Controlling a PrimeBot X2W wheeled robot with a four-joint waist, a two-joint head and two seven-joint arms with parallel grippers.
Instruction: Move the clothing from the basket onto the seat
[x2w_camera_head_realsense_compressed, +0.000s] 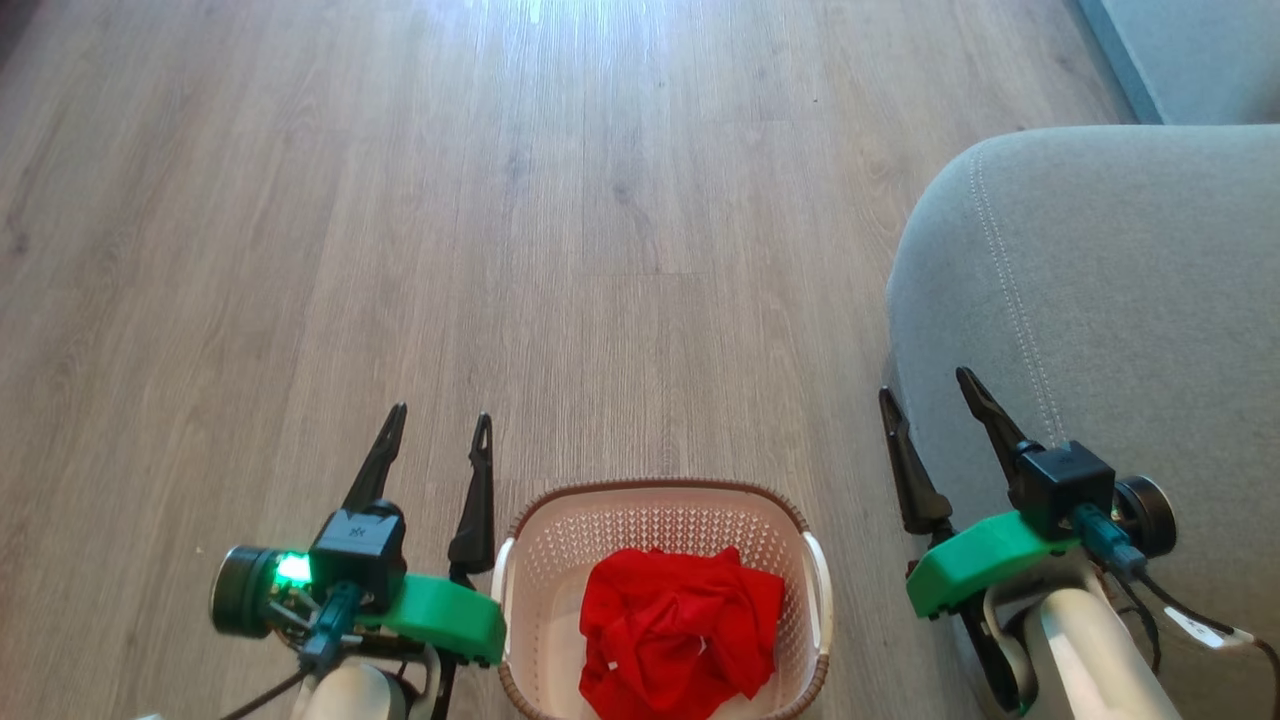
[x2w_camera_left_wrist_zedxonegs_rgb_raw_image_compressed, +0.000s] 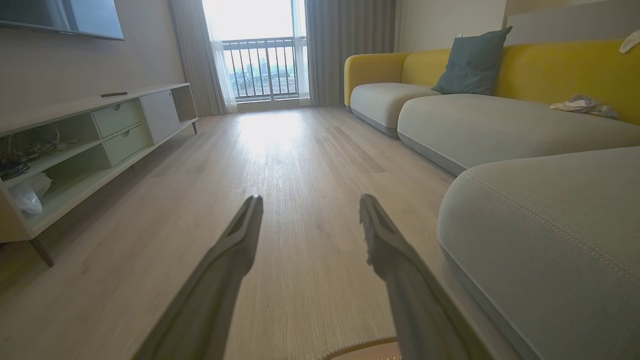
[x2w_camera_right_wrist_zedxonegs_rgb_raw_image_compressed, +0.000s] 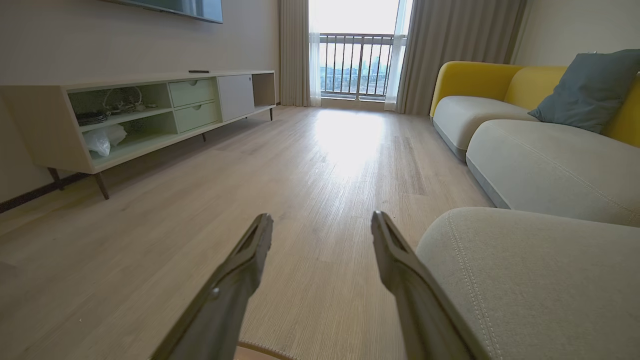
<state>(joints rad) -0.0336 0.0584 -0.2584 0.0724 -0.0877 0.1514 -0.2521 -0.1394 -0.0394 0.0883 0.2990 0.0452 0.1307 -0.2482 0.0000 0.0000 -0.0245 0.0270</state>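
The red clothing (x2w_camera_head_realsense_compressed: 680, 630) lies bunched in the cream basket (x2w_camera_head_realsense_compressed: 655, 530), which stands on the wood floor at the bottom middle of the head view. The grey seat (x2w_camera_head_realsense_compressed: 1100, 290) with its pale stitching rises at the right; it also appears as the seat (x2w_camera_left_wrist_zedxonegs_rgb_raw_image_compressed: 550, 240) and the seat (x2w_camera_right_wrist_zedxonegs_rgb_raw_image_compressed: 525, 275) in the wrist views. My left gripper (x2w_camera_head_realsense_compressed: 440, 425) hangs open to the left of the basket, empty. My right gripper (x2w_camera_head_realsense_compressed: 930, 385) is open and empty between basket and seat, by the cushion's edge. Both point forward over bare floor, as the left gripper (x2w_camera_left_wrist_zedxonegs_rgb_raw_image_compressed: 310, 200) and right gripper (x2w_camera_right_wrist_zedxonegs_rgb_raw_image_compressed: 322, 217) show.
A long sofa with grey cushions and a yellow back (x2w_camera_left_wrist_zedxonegs_rgb_raw_image_compressed: 550, 65) continues beyond the seat, with a blue-grey pillow (x2w_camera_left_wrist_zedxonegs_rgb_raw_image_compressed: 472, 62) and a small crumpled cloth (x2w_camera_left_wrist_zedxonegs_rgb_raw_image_compressed: 582, 105) on it. A low TV cabinet (x2w_camera_right_wrist_zedxonegs_rgb_raw_image_compressed: 150, 115) lines the opposite wall. Wood floor (x2w_camera_head_realsense_compressed: 500, 250) stretches toward a balcony window.
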